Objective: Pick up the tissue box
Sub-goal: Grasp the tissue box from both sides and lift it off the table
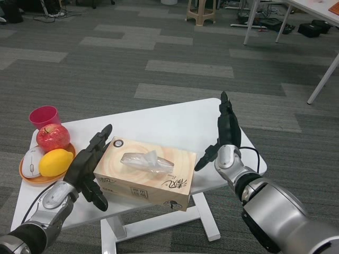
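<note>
I see the tissue box (145,173) lying on the table (175,124) between my hands, long axis running left to right; left hand (89,168) open, touching its near end; right hand (225,135) open, slightly apart; fruit plate (26,174) and pink cup (44,116) sit clear to the left.

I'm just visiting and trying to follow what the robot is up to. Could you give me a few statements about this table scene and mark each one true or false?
1. The left hand touches the left end of the tissue box. True.
2. The right hand grips the box. False: it is open, apart from the box's right end.
3. A tissue sticks out of the box's top. True.
4. The apple sits inside the pink cup. False: it lies on the orange plate beside the lemon.
5. The box stands on the floor. False: it is over the white table.
</note>
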Robot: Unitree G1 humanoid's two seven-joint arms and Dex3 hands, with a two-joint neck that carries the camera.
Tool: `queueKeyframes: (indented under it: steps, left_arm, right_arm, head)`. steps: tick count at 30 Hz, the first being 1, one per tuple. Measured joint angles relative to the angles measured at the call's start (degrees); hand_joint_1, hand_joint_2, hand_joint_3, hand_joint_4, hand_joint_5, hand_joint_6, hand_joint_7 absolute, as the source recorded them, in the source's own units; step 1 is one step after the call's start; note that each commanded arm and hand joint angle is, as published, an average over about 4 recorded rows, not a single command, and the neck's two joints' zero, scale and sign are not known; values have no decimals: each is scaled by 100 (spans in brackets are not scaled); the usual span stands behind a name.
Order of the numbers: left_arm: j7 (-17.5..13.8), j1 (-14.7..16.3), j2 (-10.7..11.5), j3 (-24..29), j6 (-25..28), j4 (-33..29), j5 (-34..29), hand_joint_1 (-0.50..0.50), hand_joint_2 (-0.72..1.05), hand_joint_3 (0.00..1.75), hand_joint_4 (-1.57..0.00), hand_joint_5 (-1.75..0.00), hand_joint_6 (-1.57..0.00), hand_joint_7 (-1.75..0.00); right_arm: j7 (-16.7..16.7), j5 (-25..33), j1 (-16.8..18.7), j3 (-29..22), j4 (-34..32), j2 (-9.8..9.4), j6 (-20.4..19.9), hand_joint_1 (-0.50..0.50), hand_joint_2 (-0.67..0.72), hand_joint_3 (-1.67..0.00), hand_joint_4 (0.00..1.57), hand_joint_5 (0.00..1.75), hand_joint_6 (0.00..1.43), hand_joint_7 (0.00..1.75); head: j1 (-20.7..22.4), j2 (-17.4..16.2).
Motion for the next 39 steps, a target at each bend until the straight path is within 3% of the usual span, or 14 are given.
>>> queueKeyframes:
  steps: [3,9,19,29,39]
  left_arm:
    - [0,-4,-1,-3,-1,0,-1,50,-55,0,0,-31,0,0]
    - [-1,-14,-1,-6,-10,0,-30,50,-55,0,0,-31,0,0]
    - [-2,-1,-4,25,-36,0,-117,50,-55,0,0,-31,0,0]
    - [-3,6,-10,139,-52,1,-121,50,-55,0,0,-31,0,0]
    - [-3,7,-10,173,-52,11,-121,50,-55,0,0,-31,0,0]
  right_arm:
    - [44,1,108,-71,-143,-98,-29,-43,72,0,4,0,0,0]
    - [452,-1,920,-629,-771,-363,-167,-42,72,0,3,0,0,0]
    - [820,9,1716,-954,-1375,-693,-910,-42,72,0,1,0,0,0]
    - [976,17,2426,-635,-2221,-782,-1067,-42,71,0,0,0,0,0]
    - [1043,190,2380,364,-2100,-625,-997,-42,66,0,0,0,0,0]
  head:
    - [39,-11]
    - [99,-41]
    - [122,-87]
    - [102,-147]
    - [113,-118]
